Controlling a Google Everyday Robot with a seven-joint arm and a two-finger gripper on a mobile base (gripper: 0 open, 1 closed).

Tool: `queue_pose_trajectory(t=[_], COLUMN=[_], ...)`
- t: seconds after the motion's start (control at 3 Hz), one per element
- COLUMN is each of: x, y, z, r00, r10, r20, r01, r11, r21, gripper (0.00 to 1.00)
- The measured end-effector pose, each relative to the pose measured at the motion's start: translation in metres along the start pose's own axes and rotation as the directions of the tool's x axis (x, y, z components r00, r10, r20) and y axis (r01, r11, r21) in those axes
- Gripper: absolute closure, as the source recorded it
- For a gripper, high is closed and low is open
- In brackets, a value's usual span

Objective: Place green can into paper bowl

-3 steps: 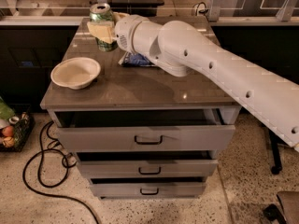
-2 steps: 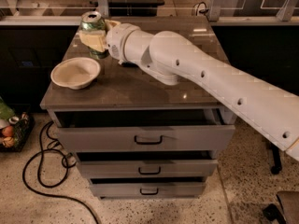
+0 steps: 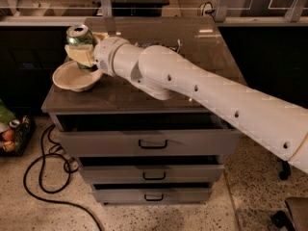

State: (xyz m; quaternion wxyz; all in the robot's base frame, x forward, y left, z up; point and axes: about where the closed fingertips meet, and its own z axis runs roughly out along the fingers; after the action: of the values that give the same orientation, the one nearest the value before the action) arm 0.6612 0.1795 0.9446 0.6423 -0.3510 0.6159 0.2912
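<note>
Presently, in the upper left of the frame, the end effector (image 3: 83, 52) is clamped around the green can (image 3: 79, 34). Its pale fingers (image 3: 80, 57) press against the can's lower half, and the silver top stands free above them. A second ago I had the can farther right, towards the back of the tabletop (image 3: 202, 57). The arm (image 3: 211, 95) has since swept it leftward and lower in the frame, so that it now hangs over the far rim of the paper bowl (image 3: 61, 80). The bowl has not shifted; it rests upright at the left edge of the tabletop, its pale hollow facing up. The can leans slightly and its base shows below the fingers, but I cannot tell whether it touches the rim or sits just above it. I judge the carrying phase nearly finished: the can is held and roughly lined up with the rear part of the bowl, but not yet released. What remains, in my estimate, is a small move towards the bowl's centre, a descent, and a parting of the fingers. The risk I would watch is a release too near the rim, where the can could tip the light bowl or roll off. The cabinet drawers (image 3: 153, 142) fill the lower centre, and a dark cable (image 3: 38, 177) loops on the floor at lower left.
</note>
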Motion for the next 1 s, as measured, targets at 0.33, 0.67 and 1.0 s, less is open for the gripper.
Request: queue_pose_trajectory(t=[0.33, 0.67, 1.0], x=[0.005, 0.013, 0.020], y=[0.015, 0.022, 0.020], z=[0.005, 0.014, 0.022], r00=[1.000, 0.999, 0.998], r10=[0.012, 0.043, 0.061], r20=[-0.009, -0.017, -0.020], r01=[-0.013, -0.043, -0.062], r11=[0.9998, 0.9981, 0.9957], r21=[-0.017, -0.044, -0.069], gripper=[1.00, 1.00, 1.00])
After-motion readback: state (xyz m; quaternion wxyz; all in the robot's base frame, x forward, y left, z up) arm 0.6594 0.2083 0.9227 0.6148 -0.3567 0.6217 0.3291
